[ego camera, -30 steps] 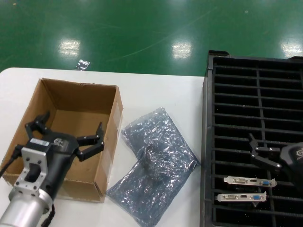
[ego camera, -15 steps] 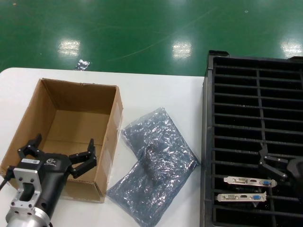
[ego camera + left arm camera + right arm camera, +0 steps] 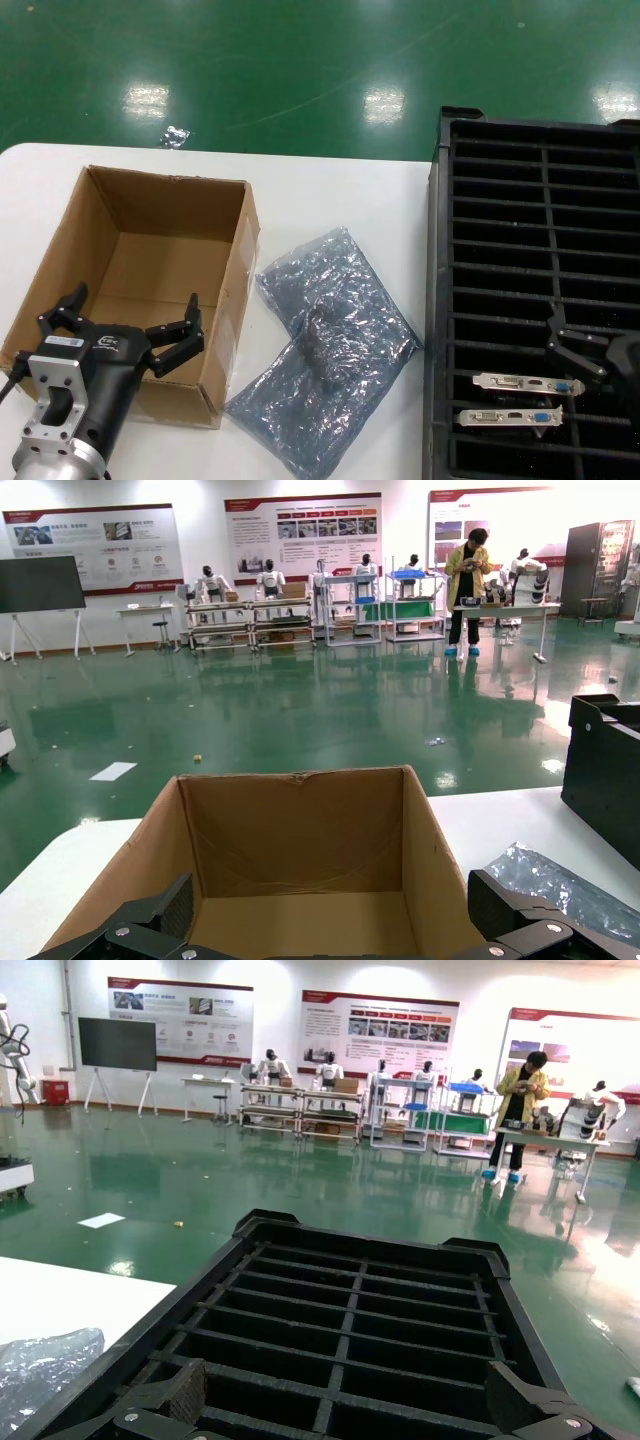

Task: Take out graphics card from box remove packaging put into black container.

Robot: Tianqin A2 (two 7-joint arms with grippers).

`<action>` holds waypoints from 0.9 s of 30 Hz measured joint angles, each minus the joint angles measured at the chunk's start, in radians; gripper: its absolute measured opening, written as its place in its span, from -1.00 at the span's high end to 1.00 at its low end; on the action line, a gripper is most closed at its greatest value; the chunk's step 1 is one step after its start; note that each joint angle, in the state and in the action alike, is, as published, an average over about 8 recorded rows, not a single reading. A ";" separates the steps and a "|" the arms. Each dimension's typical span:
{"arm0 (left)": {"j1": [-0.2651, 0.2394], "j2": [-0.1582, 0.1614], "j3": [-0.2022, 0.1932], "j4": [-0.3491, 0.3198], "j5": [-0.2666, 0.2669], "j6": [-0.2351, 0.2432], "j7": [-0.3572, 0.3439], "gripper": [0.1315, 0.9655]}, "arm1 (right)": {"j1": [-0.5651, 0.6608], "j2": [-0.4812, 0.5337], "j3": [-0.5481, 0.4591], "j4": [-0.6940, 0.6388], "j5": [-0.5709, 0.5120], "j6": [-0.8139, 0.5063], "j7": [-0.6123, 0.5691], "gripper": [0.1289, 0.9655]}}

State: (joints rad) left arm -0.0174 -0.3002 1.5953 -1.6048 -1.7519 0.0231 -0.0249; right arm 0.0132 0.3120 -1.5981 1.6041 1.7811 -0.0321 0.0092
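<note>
The brown cardboard box [image 3: 100, 230] stands open at the left of the table, and its inside shows empty in the left wrist view [image 3: 300, 830]. My left gripper [image 3: 130, 305] is open and empty over the box's near rim [image 3: 330, 905]. Two crinkly silver bags [image 3: 335, 285] [image 3: 300, 400] lie overlapping between the box and the black container [image 3: 540, 200]. Two graphics cards [image 3: 528, 383] [image 3: 508, 416] stand in the container's near slots. My right gripper [image 3: 585, 350] is open and empty over the container's near right part [image 3: 345, 1395].
The white table [image 3: 330, 190] ends at a green floor behind. The container's ribs [image 3: 350, 1290] run across under the right gripper. A bag's edge [image 3: 40, 1365] shows beside the container, and also right of the box [image 3: 560, 885].
Since a second ago my left gripper drew back toward the box's near rim and my right gripper drew back toward the near right edge. Both have been still for the last half second.
</note>
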 joint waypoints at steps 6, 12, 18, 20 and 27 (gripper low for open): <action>0.000 0.000 0.000 0.000 0.000 0.000 0.000 -1.00 | 0.000 0.000 0.000 0.000 0.000 0.000 0.000 -1.00; 0.000 0.000 0.000 0.000 0.000 0.000 0.000 -1.00 | 0.000 0.000 0.000 0.000 0.000 0.000 0.000 -1.00; 0.000 0.000 0.000 0.000 0.000 0.000 0.000 -1.00 | 0.000 0.000 0.000 0.000 0.000 0.000 0.000 -1.00; 0.000 0.000 0.000 0.000 0.000 0.000 0.000 -1.00 | 0.000 0.000 0.000 0.000 0.000 0.000 0.000 -1.00; 0.000 0.000 0.000 0.000 0.000 0.000 0.000 -1.00 | 0.000 0.000 0.000 0.000 0.000 0.000 0.000 -1.00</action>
State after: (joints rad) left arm -0.0174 -0.3002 1.5953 -1.6048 -1.7519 0.0231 -0.0249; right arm 0.0132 0.3120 -1.5981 1.6041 1.7811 -0.0321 0.0092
